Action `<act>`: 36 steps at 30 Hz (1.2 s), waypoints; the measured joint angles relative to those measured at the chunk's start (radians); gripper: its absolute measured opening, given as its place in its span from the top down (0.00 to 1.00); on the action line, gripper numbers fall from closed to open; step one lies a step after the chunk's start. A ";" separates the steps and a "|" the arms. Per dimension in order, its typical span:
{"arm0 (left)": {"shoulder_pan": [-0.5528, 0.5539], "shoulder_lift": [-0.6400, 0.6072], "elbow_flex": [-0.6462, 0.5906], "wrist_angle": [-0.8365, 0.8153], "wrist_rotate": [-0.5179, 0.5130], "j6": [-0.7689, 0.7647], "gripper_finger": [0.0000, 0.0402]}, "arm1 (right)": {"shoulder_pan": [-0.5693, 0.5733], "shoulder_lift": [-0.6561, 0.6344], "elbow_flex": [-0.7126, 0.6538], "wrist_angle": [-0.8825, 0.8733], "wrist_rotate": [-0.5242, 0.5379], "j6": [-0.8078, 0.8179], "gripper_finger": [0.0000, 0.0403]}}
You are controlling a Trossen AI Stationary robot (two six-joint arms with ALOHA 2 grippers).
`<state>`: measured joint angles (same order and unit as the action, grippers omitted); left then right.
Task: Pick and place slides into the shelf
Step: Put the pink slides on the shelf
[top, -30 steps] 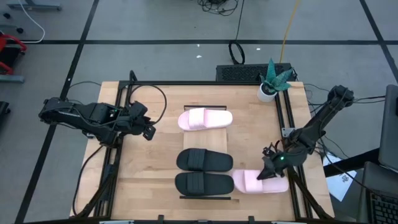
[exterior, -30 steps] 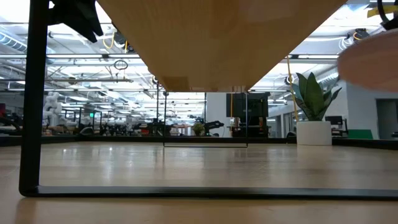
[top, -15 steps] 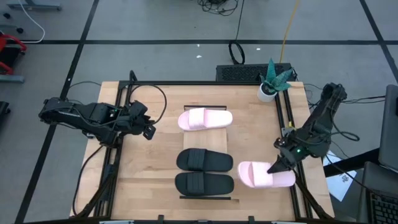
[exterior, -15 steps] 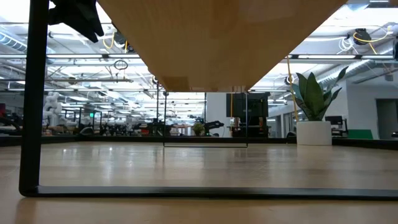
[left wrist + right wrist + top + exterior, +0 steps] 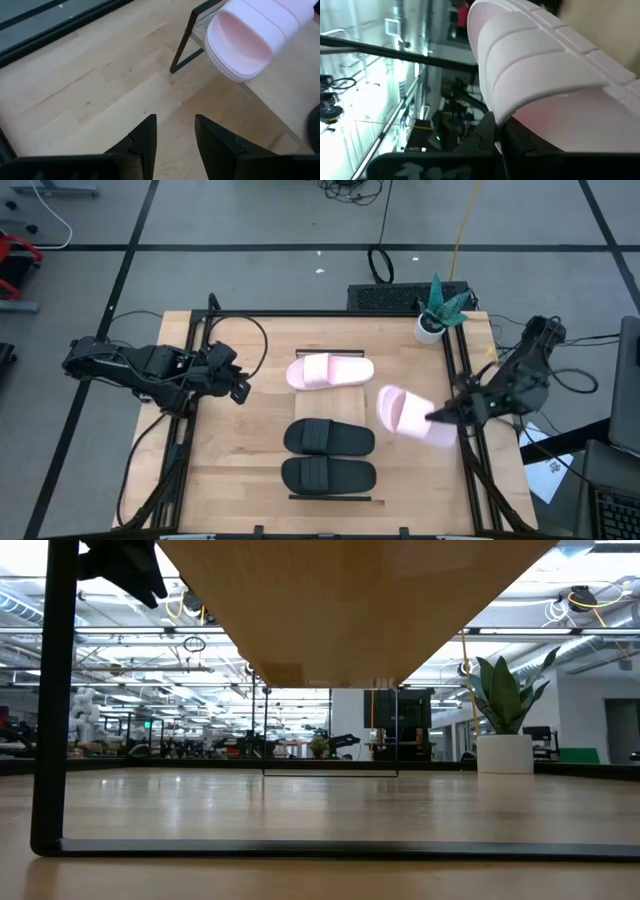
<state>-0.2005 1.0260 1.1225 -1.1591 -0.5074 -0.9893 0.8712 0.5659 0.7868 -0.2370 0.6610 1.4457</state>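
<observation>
Here we see the right gripper over the right side of the pale plywood bench, its jaws clamped on the strap of a light pink rubber slide sandal that it carries tilted, clear of the surface and beside the rack's right flank. The right wrist view shows that same sandal's wide ribbed strap pinched just ahead of the dark fingers.

On the long narrow rack of pale wood slats, nearest the front edge, lies a black rubber slide sandal; just behind it sits a second black one. Farther back, after a bare stretch of slats, rests the other light pink sandal, lying crosswise.

The left gripper hovers near the bench's left rail, jaws apart and holding nothing, pointed toward that far pink sandal.
</observation>
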 joint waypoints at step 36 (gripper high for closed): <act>0.000 0.000 0.000 0.004 0.010 -0.032 0.68 | -1.068 0.709 0.542 -0.166 -1.583 0.039 1.00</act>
<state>-0.2005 1.0260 1.1225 -1.1553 -0.4976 -1.0218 -0.1971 1.2753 1.3285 -0.4034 -0.9215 1.4847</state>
